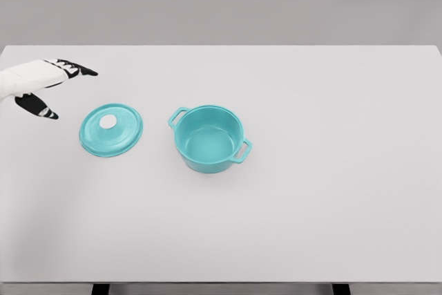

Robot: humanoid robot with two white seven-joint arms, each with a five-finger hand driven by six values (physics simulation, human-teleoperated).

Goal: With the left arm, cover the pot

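1. While the lid was off it, the teal pot (208,139) stood upright and uncovered near the middle of the table (331,191), somewhat toward the left edge, one handle pointing to the far left and the other to the near right.
2. Its teal lid (110,130) lay flat on the table just left of the pot, apart from it, white knob facing up.
3. The left hand (43,82) hovered at the table's left edge, beyond the lid and clear of it, fingers spread wide and thumb apart, holding nothing.
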